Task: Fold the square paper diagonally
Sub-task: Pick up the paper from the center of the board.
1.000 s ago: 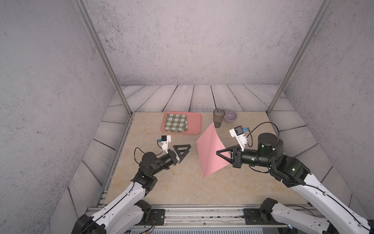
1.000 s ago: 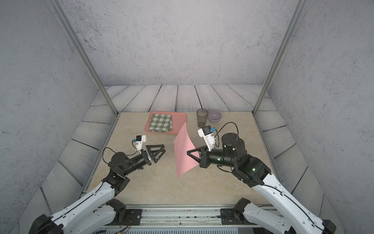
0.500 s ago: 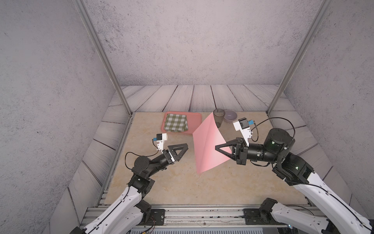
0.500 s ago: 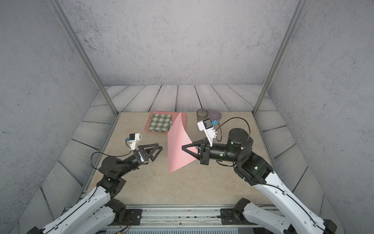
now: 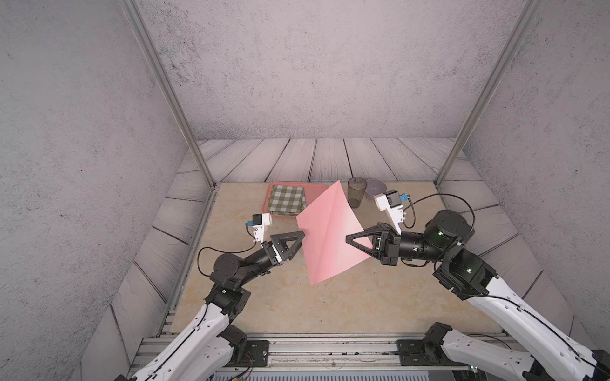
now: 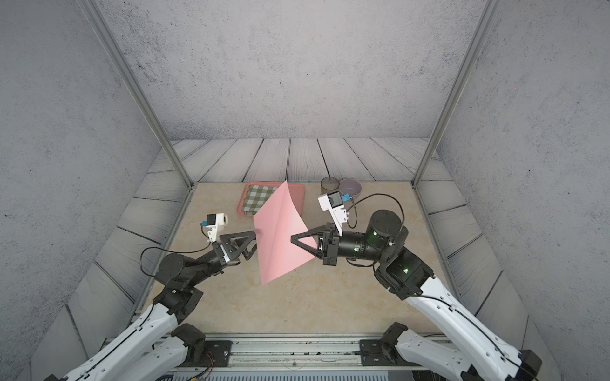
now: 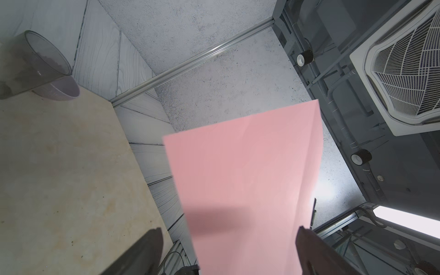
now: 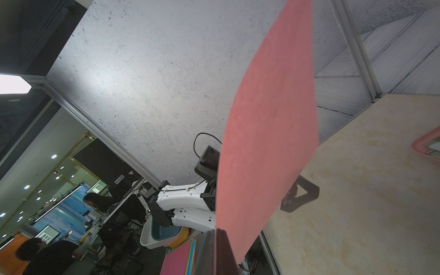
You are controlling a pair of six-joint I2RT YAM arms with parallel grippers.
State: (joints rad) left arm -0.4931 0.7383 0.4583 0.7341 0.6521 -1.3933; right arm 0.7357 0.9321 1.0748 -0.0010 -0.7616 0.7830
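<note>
Left gripper (image 5: pixel 298 243): jaws wide, empty. The left edge of the square paper (image 5: pixel 326 231) lies straight ahead of it, between its fingers in the wrist view. The sheet stands on one corner in the air above the table (image 5: pixel 264 297), diagonal near vertical. Right gripper (image 5: pixel 347 238): clamped on the sheet's right side.

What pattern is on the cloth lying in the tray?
Green-and-white checks on the cloth, clearest in a top view.

We see grey speckled walls (image 5: pixel 297 66), metal corner posts (image 5: pixel 172 92), pale plank flooring (image 5: pixel 330 161) around a beige tabletop (image 5: pixel 297 303).
</note>
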